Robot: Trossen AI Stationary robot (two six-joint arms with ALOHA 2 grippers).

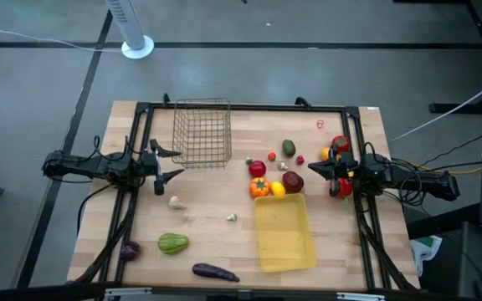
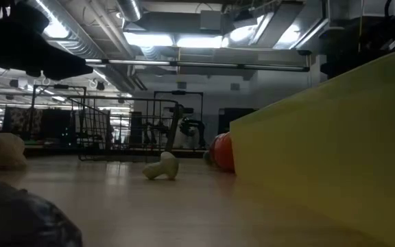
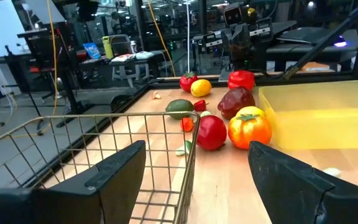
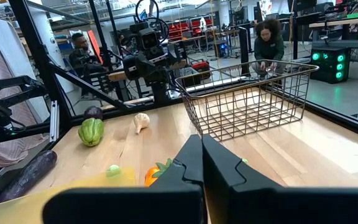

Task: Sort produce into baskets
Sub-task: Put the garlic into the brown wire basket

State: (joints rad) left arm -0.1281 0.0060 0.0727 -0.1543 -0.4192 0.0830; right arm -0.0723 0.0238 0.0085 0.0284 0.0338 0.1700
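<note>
The wire-mesh basket (image 1: pixel 202 132) stands at the table's far middle, and the yellow tray (image 1: pixel 284 232) lies near the front right. A cluster of produce lies between them: a red tomato (image 1: pixel 258 169), an orange pepper (image 1: pixel 259 187), a lemon (image 1: pixel 278 190), a dark red piece (image 1: pixel 292 181) and an avocado (image 1: pixel 288 148). My left gripper (image 1: pixel 172 164) is open and empty beside the basket's near left corner (image 3: pixel 104 124). My right gripper (image 1: pixel 313 167) is shut and empty just right of the cluster, above the table (image 4: pixel 202 158).
A whitish garlic (image 1: pixel 175 201), a small green piece (image 1: pixel 232 217), a green squash (image 1: pixel 172 243), a purple eggplant (image 1: pixel 214 272) and a dark purple piece (image 1: pixel 130 249) lie on the table's left and front. Red pieces (image 1: pixel 340 144) lie by my right arm. People show in the room beyond.
</note>
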